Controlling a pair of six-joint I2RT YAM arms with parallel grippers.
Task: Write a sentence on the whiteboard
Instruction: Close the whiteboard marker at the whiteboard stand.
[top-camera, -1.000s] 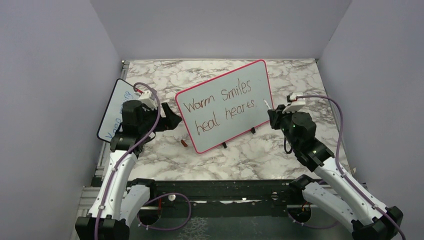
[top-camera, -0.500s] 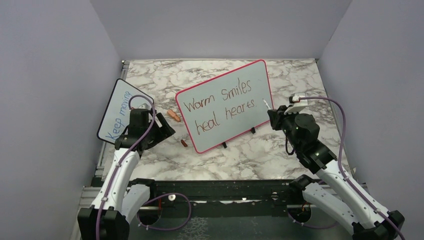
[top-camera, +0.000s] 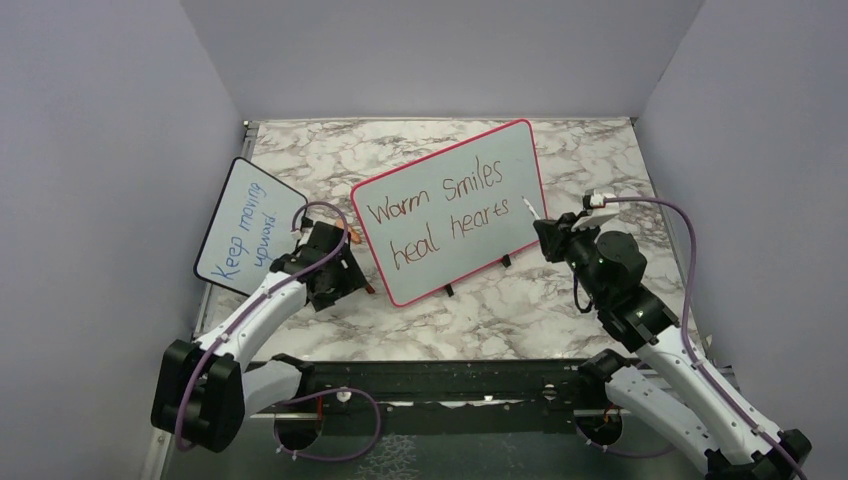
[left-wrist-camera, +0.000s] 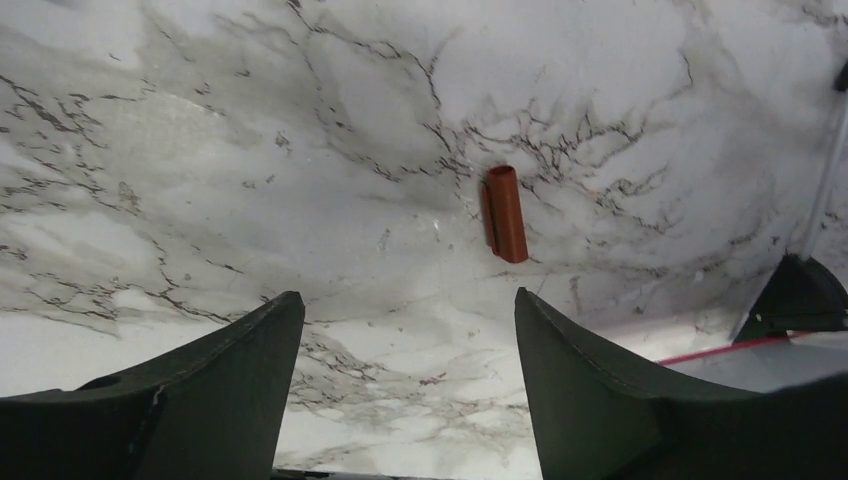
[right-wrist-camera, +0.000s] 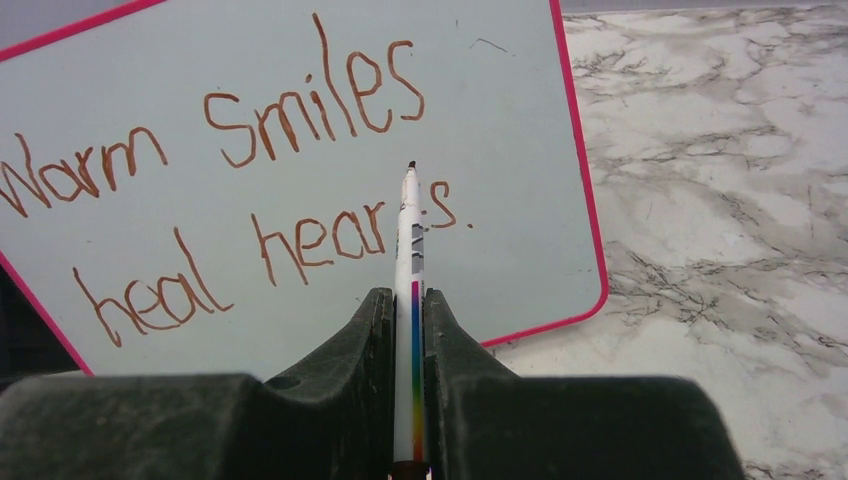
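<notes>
Whiteboard (top-camera: 510, 150) propped on tabletop (top-camera: 600, 150), long axis near-left to far-right, right gripper (right-wrist-camera: 408, 300) jaws pinching marker (right-wrist-camera: 410, 230) pointing at it, left gripper (left-wrist-camera: 408, 295) jaws spread.

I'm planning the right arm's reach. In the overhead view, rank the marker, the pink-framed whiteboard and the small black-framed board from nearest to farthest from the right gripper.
1. Marker: clamped in the right gripper, tip toward the whiteboard.
2. Pink-framed whiteboard: just left of the gripper.
3. Small black-framed board: far left side.
</notes>
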